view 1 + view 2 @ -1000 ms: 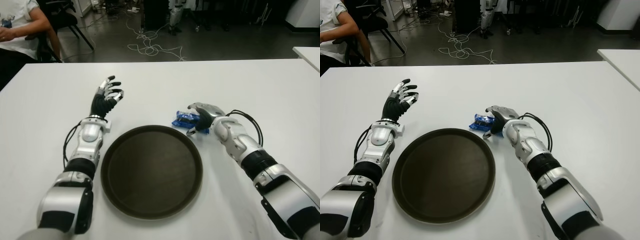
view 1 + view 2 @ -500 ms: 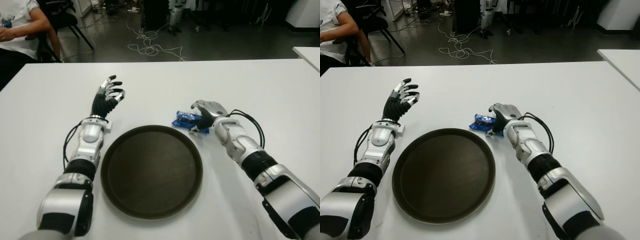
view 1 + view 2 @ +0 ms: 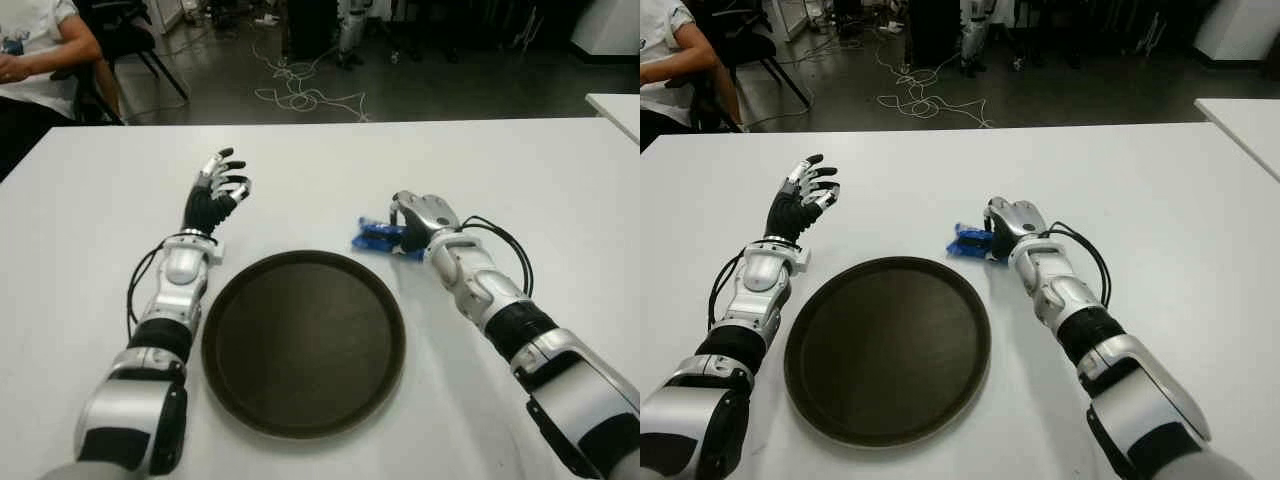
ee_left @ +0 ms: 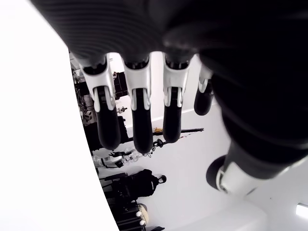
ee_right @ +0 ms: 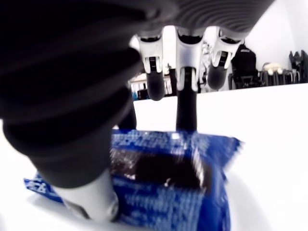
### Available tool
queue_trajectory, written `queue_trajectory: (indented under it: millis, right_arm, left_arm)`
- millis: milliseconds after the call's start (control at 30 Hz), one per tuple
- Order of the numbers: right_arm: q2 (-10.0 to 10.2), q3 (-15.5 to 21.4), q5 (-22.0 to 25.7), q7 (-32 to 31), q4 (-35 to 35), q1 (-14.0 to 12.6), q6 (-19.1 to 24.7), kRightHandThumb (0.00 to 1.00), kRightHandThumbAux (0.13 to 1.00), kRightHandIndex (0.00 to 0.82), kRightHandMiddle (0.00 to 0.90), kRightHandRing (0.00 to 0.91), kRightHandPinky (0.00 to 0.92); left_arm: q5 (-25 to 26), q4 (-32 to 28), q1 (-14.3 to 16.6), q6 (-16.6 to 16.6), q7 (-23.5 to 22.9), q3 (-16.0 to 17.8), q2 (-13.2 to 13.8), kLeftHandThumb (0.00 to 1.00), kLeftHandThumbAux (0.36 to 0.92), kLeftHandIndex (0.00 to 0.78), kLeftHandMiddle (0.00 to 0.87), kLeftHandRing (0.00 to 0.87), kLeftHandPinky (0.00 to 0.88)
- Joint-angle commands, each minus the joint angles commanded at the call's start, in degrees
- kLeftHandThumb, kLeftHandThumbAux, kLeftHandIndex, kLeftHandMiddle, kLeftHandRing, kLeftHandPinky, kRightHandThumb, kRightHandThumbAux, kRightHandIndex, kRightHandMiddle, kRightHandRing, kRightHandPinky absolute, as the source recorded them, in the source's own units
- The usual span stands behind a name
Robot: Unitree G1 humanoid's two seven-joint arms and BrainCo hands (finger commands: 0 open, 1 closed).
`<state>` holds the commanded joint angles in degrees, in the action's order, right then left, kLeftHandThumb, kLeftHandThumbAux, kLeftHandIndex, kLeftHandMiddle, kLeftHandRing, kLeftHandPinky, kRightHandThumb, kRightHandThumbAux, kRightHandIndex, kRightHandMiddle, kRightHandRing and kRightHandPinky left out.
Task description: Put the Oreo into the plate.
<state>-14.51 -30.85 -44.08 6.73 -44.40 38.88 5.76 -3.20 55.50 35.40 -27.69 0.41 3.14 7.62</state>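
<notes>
One dark round plate [image 3: 303,342] sat low and center in the frame; just above its upper-right rim lay the blue Oreo packet [image 3: 378,237] on the white table [image 3: 520,170], long axis running left-right. The right hand [image 3: 419,222] stood at the packet's right end, fingers draped over it, apparently grasping. The left hand [image 3: 215,187], at upper left, was released, well apart.

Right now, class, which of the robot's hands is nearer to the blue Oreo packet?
The right. The right hand is on the Oreo packet, fingers closing around it just beyond the plate. The left hand shows open and raised across the table, past the plate's far left edge.
</notes>
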Motion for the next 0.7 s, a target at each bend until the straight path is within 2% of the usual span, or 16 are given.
queue_trajectory:
  millis: [367,700]
  right_arm:
    - [-0.55,0.99,0.5,2.87,1.0,-0.86,-1.16,0.154,0.885,0.561,0.716,0.728,0.729]
    - [-0.95,1.37,0.54,4.24,0.95,-1.07,-1.71,0.174,0.872,0.565,0.713,0.718,0.72]
  left_arm:
    - [0.43,-0.37,-0.22,0.43,-0.41,0.43,-0.25,0.401,0.671,0.123,0.243,0.271,0.319]
    - [-0.58,-1.1,-0.33,0.76,0.59,-0.12,-0.19,0.391,0.688,0.126,0.238,0.266,0.305]
